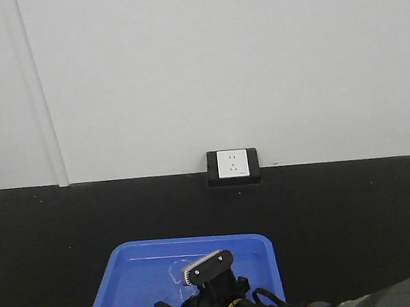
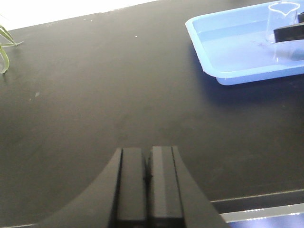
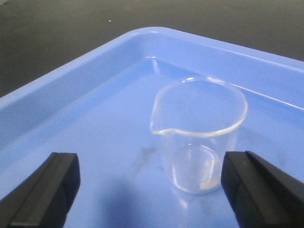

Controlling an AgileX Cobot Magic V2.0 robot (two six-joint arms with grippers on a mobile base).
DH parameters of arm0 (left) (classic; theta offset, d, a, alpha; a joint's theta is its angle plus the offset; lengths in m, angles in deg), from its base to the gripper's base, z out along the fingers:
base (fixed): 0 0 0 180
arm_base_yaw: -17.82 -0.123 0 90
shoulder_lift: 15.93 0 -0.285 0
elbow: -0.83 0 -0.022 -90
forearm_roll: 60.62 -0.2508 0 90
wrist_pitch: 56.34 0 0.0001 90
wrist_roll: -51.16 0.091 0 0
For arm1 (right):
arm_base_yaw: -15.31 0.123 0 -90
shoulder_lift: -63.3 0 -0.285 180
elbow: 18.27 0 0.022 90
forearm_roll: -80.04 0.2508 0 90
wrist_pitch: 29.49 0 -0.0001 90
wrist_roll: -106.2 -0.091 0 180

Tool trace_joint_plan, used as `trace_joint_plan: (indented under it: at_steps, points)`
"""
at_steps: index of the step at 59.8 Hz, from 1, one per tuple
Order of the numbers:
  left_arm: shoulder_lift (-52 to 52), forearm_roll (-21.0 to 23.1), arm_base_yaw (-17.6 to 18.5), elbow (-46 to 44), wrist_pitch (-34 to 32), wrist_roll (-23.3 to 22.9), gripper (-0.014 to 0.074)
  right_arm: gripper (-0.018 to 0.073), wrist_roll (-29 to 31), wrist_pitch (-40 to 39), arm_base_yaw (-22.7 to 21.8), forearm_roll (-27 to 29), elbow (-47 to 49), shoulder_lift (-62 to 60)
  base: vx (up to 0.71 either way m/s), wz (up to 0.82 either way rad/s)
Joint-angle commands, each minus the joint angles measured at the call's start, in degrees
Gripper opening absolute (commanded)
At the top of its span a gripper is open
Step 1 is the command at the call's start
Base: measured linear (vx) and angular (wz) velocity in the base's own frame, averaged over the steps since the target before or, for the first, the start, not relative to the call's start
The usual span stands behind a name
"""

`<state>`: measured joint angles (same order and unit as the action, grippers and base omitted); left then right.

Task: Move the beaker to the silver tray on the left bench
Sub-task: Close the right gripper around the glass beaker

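A small clear glass beaker (image 3: 199, 137) with a spout stands upright in a bright blue tray (image 3: 71, 76). My right gripper (image 3: 149, 187) is open and low over the tray. The beaker is ahead of its black fingers (image 3: 47, 190), close to the right one and touching neither. The left wrist view shows the same beaker (image 2: 281, 19) with a right finger beside it. My left gripper (image 2: 147, 175) is shut and empty above the black worktop (image 2: 118, 95), well to the left of the blue tray (image 2: 228, 47). The silver tray and the left bench are out of view.
The blue tray (image 1: 130, 279) lies on a black worktop (image 1: 343, 212) against a white wall with a power socket (image 1: 232, 164). Green plant leaves (image 2: 4, 38) poke in at the far left. The worktop's front edge (image 2: 256, 209) runs near my left gripper.
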<state>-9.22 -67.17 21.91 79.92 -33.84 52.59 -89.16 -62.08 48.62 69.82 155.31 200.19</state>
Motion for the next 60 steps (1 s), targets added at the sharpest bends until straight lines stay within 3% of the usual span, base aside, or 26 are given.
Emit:
trace_joint_plan:
  at_steps: [1,21,33,41,47,60]
  points:
    - [-0.39,0.04,0.2,1.14,-4.74,-0.11,0.0001,0.0637,0.17,-2.77,-0.32,2.11,3.12,-2.53,0.0,0.0]
    - [-0.39,0.04,0.2,1.14,-4.74,-0.11,0.0001,0.063,0.71,-2.26,-0.37,4.21,7.46,-0.01,0.0,0.0]
    - [-0.39,0.04,0.2,1.14,-4.74,-0.11,0.0001,0.0622,0.81,-1.86,-0.37,9.45,10.44,1.78,0.0,0.0]
    - [-0.39,0.04,0.2,1.14,-4.74,-0.11,0.0001,0.0577,1.48,-1.73,-0.37,9.75,11.93,2.13,0.0,0.0]
    - [-0.39,0.04,0.2,1.14,-4.74,-0.11,0.0001,0.047,2.03,-1.66,-0.37,10.22,12.18,2.13,0.0,0.0]
    - [-0.39,0.04,0.2,1.14,-4.74,-0.11,0.0001,0.0038,2.17,3.46,-0.37,10.67,12.18,2.07,0.0,0.0]
